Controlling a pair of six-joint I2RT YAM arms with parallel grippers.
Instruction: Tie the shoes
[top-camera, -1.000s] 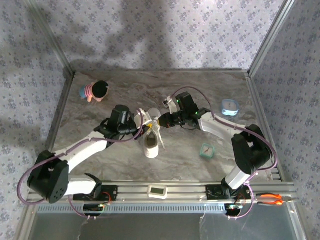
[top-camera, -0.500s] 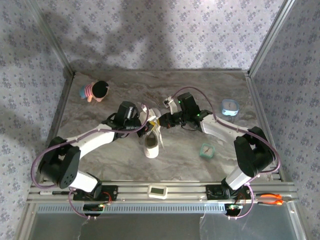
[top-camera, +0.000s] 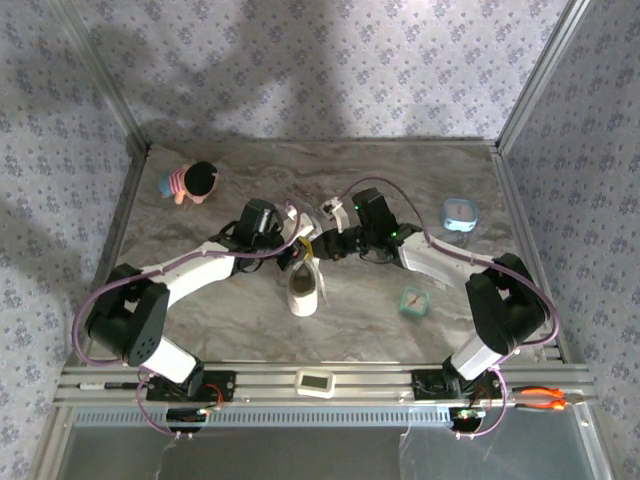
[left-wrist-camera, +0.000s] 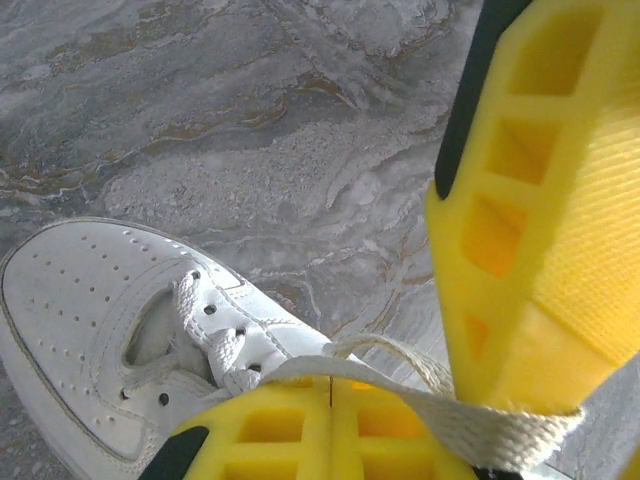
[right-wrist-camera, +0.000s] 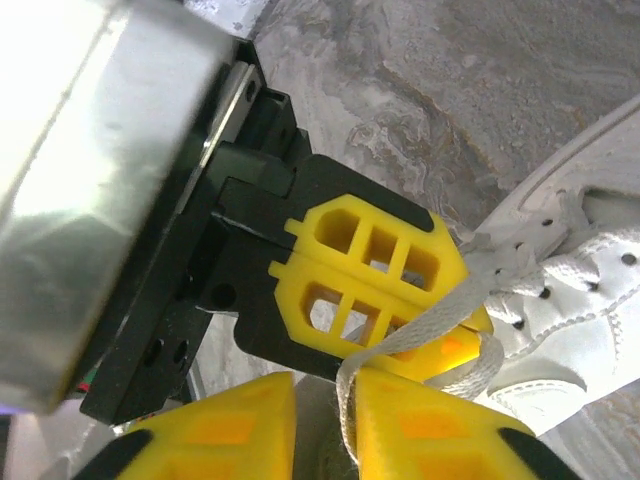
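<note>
Mid-table, top external view: left gripper (top-camera: 297, 238) and right gripper (top-camera: 322, 243) meet tip to tip over the far end of the white low-top sneaker (top-camera: 303, 288). The sneaker lies on the grey marbled tabletop (top-camera: 220, 320), between the two arms. Jaw states too small to judge from up here. Around it, well apart:
- small doll with black hair and striped body (top-camera: 190, 182), far left
- pale-blue container (top-camera: 460, 214), far right
- small teal clock (top-camera: 413, 301), nearer right
- white display unit (top-camera: 314, 382) on the front rail, face unreadable
- orange-handled pliers (top-camera: 545, 398) at the near right corner

Left wrist view: left gripper (left-wrist-camera: 330, 430) has its yellow fingers pressed flat together, seam closed, clamping the flat woven white lace (left-wrist-camera: 450, 410). The lace runs back to the sneaker's (left-wrist-camera: 90, 300) eyelets at lower left. One yellow finger (left-wrist-camera: 540, 200) of the right gripper crowds the right side, just above the lace.

Right wrist view: right gripper (right-wrist-camera: 325, 430) stands slightly parted. A loop of lace (right-wrist-camera: 345, 395) hangs in the narrow gap, along one finger's inner edge, not visibly pinched. Left gripper (right-wrist-camera: 420, 305) sits directly ahead, closed on the lace. Sneaker (right-wrist-camera: 570, 270) at the right edge.
</note>
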